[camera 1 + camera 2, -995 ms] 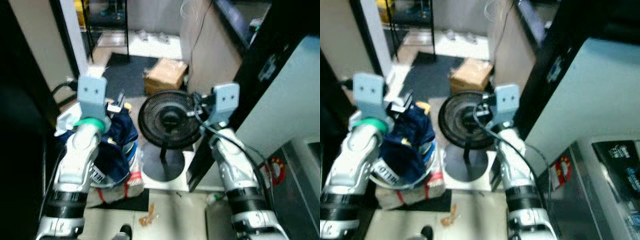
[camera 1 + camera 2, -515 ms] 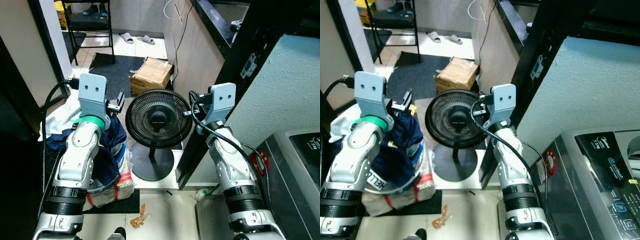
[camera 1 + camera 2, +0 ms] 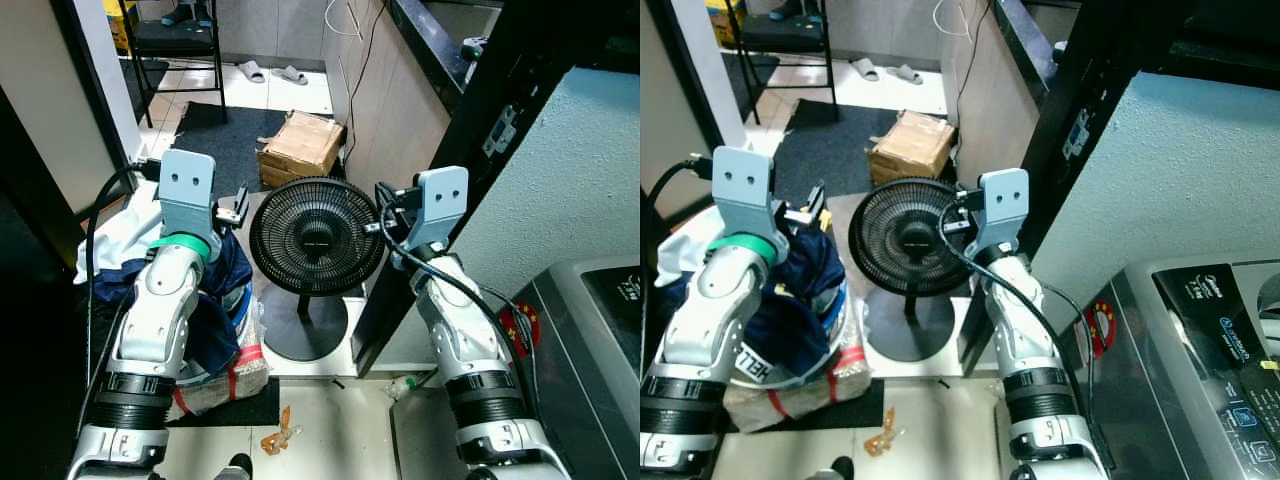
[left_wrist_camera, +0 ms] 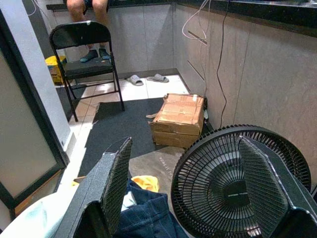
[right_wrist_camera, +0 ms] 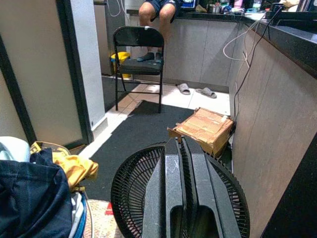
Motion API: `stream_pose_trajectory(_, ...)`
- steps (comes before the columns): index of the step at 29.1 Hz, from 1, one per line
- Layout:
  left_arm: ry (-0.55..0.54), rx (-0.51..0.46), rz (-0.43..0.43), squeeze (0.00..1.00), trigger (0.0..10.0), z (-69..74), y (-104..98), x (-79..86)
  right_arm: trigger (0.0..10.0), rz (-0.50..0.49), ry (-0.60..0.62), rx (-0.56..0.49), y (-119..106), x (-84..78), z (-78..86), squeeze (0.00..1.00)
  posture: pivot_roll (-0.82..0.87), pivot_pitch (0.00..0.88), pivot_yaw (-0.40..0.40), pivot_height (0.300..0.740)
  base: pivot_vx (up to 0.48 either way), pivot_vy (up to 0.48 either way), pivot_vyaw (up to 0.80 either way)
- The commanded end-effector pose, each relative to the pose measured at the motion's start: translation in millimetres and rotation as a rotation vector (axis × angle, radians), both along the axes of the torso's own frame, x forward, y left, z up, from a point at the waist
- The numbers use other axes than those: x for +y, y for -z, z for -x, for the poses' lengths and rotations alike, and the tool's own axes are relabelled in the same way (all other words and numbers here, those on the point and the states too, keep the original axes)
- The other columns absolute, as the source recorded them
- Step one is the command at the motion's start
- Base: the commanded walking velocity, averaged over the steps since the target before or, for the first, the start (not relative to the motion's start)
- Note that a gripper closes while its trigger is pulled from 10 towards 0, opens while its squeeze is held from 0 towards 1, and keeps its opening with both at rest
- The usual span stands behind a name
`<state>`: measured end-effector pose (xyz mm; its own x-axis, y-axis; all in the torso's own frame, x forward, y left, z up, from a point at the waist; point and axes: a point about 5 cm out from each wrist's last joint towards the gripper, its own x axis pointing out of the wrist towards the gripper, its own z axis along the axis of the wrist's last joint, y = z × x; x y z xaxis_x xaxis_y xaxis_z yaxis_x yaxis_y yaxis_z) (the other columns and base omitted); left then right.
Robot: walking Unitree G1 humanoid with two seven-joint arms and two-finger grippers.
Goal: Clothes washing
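while the left gripper (image 4: 181, 191) hangs spread wide above the laundry basket (image 3: 225, 330) of dark clothes (image 3: 790, 300), the right gripper (image 5: 182, 198) sits pressed together before the fan (image 3: 316, 238).

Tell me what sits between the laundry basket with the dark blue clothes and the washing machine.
Between the laundry basket and the washing machine stands a black pedestal fan, then a dark panel edge beside the right arm, as the eye views show.

One round black standing fan (image 3: 316, 236), one brown cardboard box (image 3: 301, 149), one black folding chair (image 4: 85, 48), two grey slippers (image 5: 197, 90).
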<state>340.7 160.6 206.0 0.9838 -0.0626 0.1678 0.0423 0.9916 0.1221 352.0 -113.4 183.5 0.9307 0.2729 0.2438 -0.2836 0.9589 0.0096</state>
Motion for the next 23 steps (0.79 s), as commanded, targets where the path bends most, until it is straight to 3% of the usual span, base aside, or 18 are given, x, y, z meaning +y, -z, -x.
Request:
stream_pose_trajectory(1,0.004,0.017,0.008,0.0,10.0,0.5,5.3,-1.0,10.0,-0.011,-0.002,0.015,2.4,-0.6,-0.7,0.0,0.02,0.0,-0.063,0.74,0.0,0.259,0.0)
stream_pose_trajectory(11,-0.003,0.013,0.017,0.0,10.0,0.3,4.9,0.2,10.0,-0.009,-0.006,0.017,2.8,-0.2,-0.8,0.0,0.02,0.0,-0.066,0.74,0.0,0.451,0.0)
stream_pose_trajectory(17,-0.005,0.009,0.014,0.0,10.0,0.0,4.7,0.7,10.0,-0.007,-0.007,0.018,2.9,-0.1,-1.0,0.0,0.02,0.001,-0.066,0.74,0.0,0.0,0.0)
stream_pose_trajectory(23,-0.006,0.019,0.03,0.0,10.0,-0.4,5.7,0.8,10.0,-0.007,-0.008,0.02,3.4,0.1,-1.1,0.0,0.02,0.0,-0.066,0.74,0.0,0.48,0.0)
